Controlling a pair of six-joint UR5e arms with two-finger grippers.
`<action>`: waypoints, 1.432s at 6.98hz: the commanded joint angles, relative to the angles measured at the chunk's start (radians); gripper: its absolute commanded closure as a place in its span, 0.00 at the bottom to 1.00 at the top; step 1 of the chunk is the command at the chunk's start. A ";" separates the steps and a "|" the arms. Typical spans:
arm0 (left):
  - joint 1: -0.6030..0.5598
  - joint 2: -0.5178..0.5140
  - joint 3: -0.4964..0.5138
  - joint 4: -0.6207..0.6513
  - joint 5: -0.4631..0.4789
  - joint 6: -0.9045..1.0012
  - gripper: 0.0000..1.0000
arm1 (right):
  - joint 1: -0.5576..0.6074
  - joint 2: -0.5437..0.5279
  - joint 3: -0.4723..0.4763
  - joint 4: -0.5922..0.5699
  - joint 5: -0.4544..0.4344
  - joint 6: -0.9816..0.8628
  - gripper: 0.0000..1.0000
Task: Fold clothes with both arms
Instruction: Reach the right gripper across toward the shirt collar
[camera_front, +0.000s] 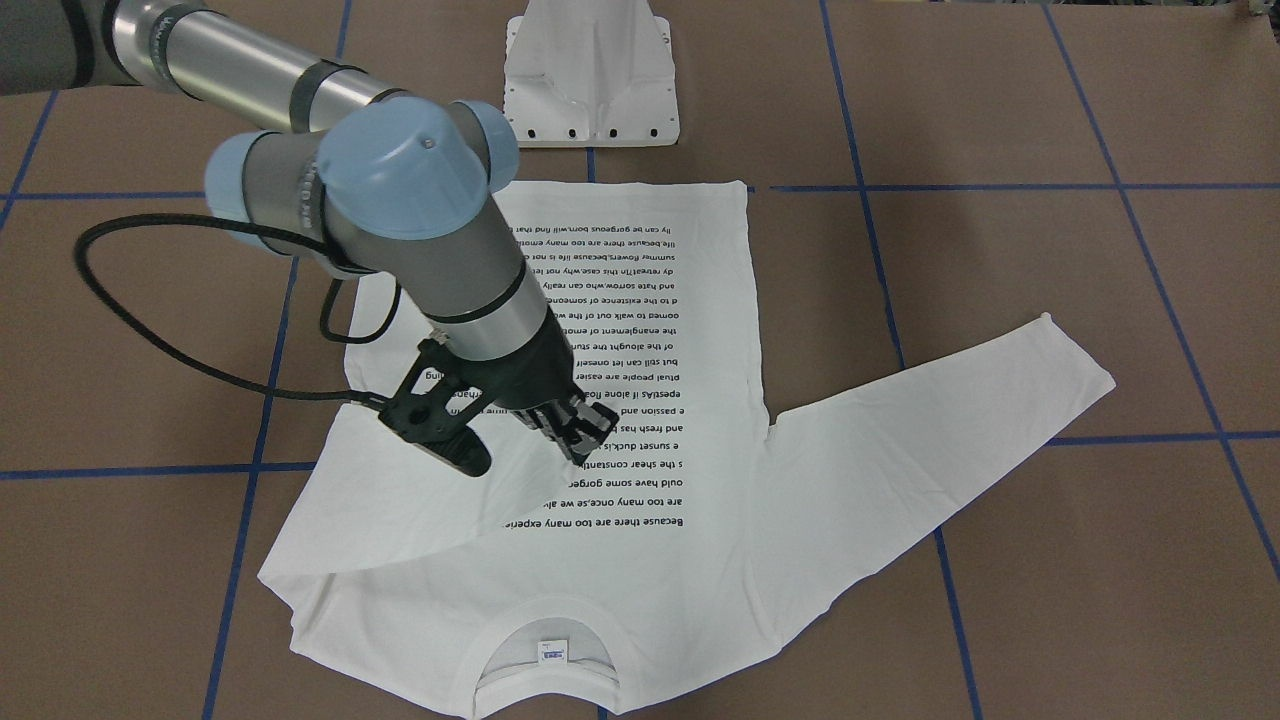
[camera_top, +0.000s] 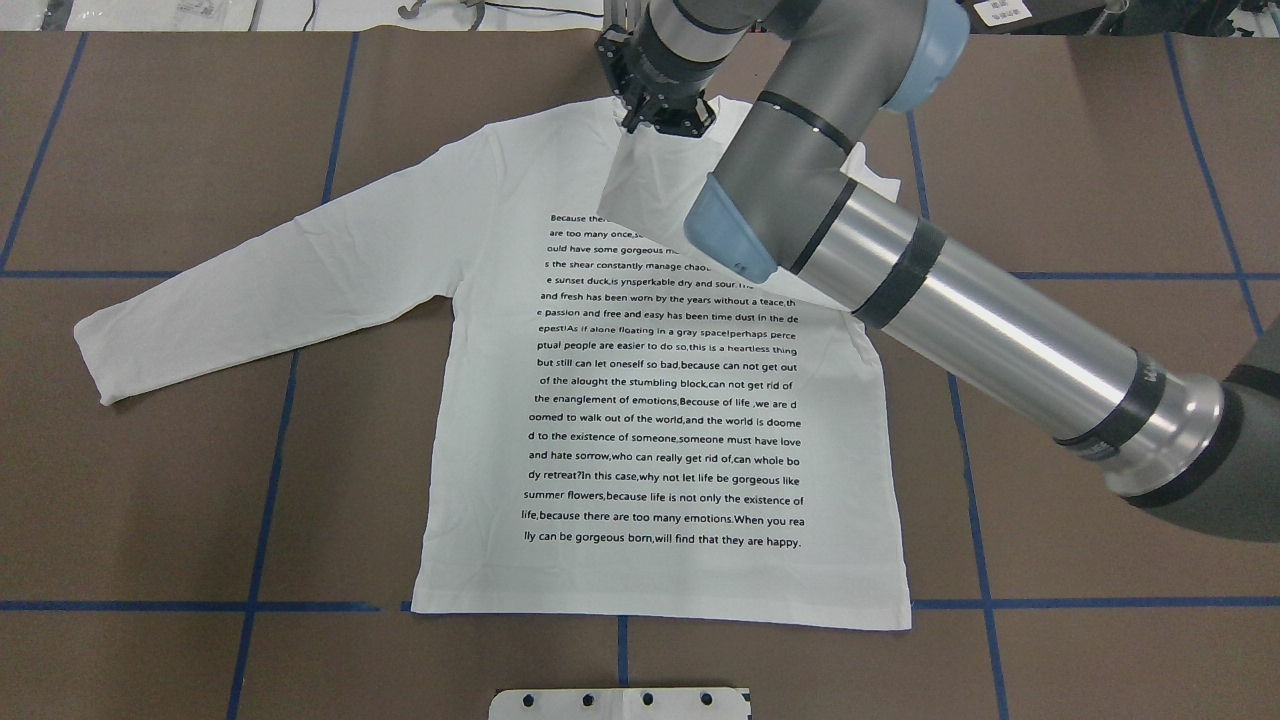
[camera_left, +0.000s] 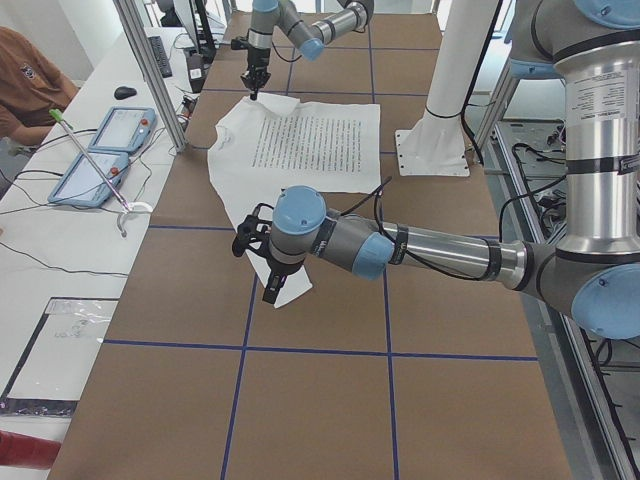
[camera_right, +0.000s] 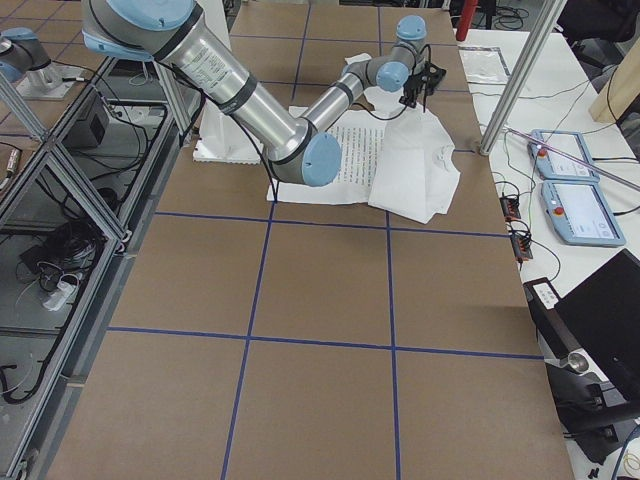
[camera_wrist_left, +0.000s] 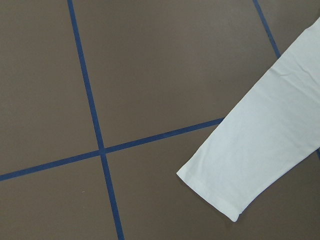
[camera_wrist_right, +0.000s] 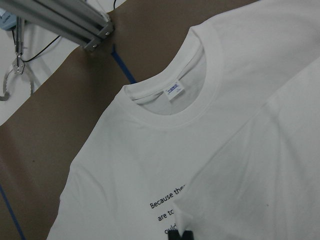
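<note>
right gripper (camera_front: 525, 440) jaws shut over shirt (camera_top: 660, 400), holding cloth | left gripper (camera_left: 275, 292) jaws: cannot tell | sleeve (camera_top: 270, 290) lying at 9 o'clock

White long-sleeved shirt (camera_top: 660, 400) spread flat, black text up; one sleeve (camera_top: 270, 280) stretched out, other sleeve (camera_front: 420, 490) folded across chest; label at collar (camera_wrist_right: 172, 90).

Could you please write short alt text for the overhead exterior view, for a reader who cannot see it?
A white long-sleeved T-shirt with a block of black printed text lies print-up on a brown table gridded with blue tape. The right arm reaches across it, its gripper near the collar with the right sleeve folded over the chest; the left sleeve lies spread out.
</note>
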 joint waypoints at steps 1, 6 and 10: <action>0.000 0.002 -0.002 0.000 -0.006 0.000 0.00 | -0.134 0.056 -0.096 0.149 -0.164 0.003 1.00; 0.000 0.009 -0.014 0.000 -0.020 0.000 0.00 | -0.213 0.172 -0.271 0.242 -0.267 0.002 1.00; 0.003 0.009 -0.006 -0.002 -0.020 0.000 0.00 | -0.216 0.187 -0.334 0.311 -0.299 0.003 0.01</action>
